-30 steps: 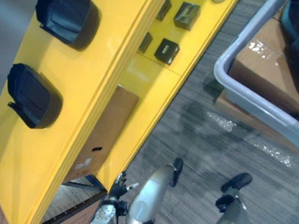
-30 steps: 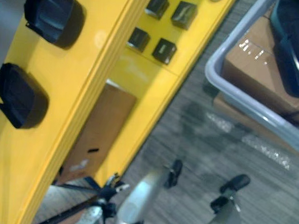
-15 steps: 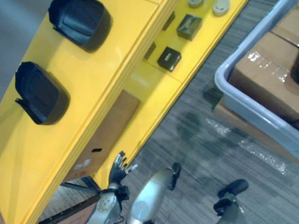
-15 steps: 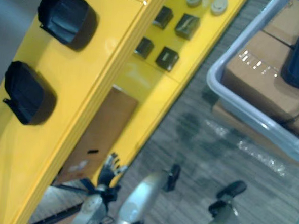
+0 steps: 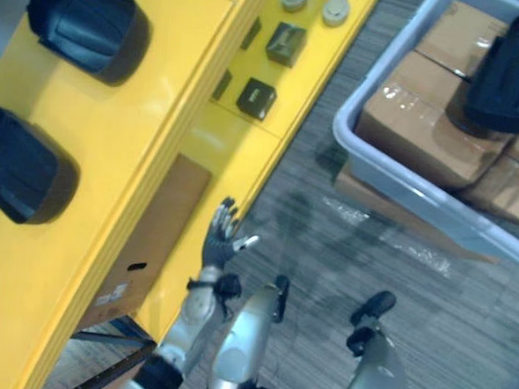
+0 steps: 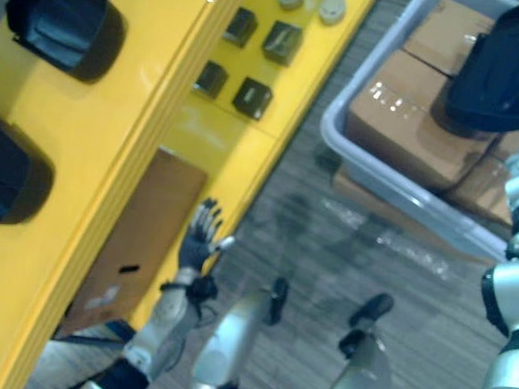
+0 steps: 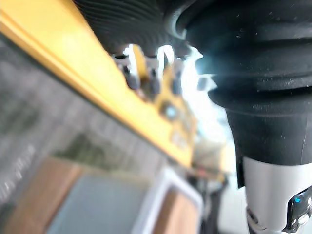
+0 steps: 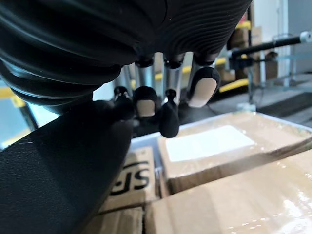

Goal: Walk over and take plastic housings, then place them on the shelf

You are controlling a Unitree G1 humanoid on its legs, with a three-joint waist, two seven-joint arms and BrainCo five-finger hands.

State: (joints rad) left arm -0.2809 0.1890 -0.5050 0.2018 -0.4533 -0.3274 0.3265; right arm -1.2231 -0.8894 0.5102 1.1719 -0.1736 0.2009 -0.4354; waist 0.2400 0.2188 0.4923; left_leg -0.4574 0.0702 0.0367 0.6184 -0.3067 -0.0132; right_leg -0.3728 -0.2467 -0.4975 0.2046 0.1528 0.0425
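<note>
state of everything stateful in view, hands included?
Left hand: open, fingers spread, empty, beside the yellow shelf.
Right hand: holding the bin housing.
Far shelf housing: lying on the top shelf.
Near shelf housing: lying on the top shelf, apart from the far one.
Bin housing: held in the right hand just above the cardboard boxes in the grey bin.
Cardboard boxes: closed.

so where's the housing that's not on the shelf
The black housing is upper right in the eye views, over cardboard boxes in the grey bin beside the yellow shelf.
</note>
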